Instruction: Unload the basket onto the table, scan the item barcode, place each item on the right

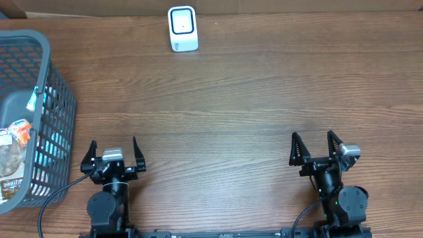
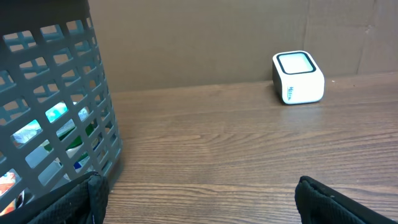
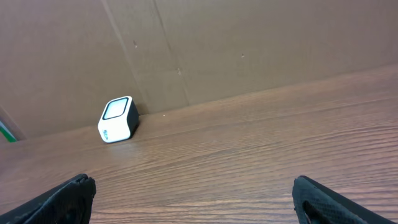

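A white barcode scanner (image 1: pixel 183 28) with a dark window stands at the table's far edge; it also shows in the left wrist view as the scanner (image 2: pixel 298 77) and in the right wrist view as the scanner (image 3: pixel 118 119). Packaged items (image 1: pixel 14 155) lie inside the grey basket (image 1: pixel 46 53) at the left; their barcodes cannot be made out. My left gripper (image 1: pixel 113 153) is open near the front edge, just right of the basket, holding nothing. At the front right my right gripper (image 1: pixel 316 146) is open too, with nothing between its fingers.
The grey basket wall (image 2: pixel 56 106) fills the left of the left wrist view, close to my left fingertip (image 2: pixel 93 193). A cardboard wall (image 3: pixel 217 43) stands behind the table's far edge. Bare wooden tabletop (image 1: pixel 225 112) lies between the grippers and the scanner.
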Motion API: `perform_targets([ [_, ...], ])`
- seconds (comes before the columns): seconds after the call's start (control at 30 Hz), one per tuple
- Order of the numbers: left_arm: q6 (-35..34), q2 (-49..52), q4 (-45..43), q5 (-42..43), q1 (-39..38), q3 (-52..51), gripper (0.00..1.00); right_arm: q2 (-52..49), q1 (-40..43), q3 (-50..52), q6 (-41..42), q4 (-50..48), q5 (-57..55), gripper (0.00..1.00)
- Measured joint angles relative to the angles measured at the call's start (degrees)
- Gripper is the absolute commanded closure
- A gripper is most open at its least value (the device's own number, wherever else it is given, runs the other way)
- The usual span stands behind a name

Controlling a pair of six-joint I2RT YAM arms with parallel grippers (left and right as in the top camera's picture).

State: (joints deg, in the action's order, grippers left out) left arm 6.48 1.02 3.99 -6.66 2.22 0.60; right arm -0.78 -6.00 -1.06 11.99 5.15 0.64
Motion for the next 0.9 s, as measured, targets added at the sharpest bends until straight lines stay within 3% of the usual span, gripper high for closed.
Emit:
perform_targets([
  [0.73, 2.54, 0.00, -0.59, -3.63, 0.00, -0.09, 0.01, 0.00, 0.00, 0.00, 0.00, 0.02, 0.02, 0.00],
  [0.9, -2.03, 0.00, -0.57, -1.99, 0.00, -0.09, 0.00, -0.02, 0.00, 0.00, 0.00, 0.00, 0.00, 0.00],
])
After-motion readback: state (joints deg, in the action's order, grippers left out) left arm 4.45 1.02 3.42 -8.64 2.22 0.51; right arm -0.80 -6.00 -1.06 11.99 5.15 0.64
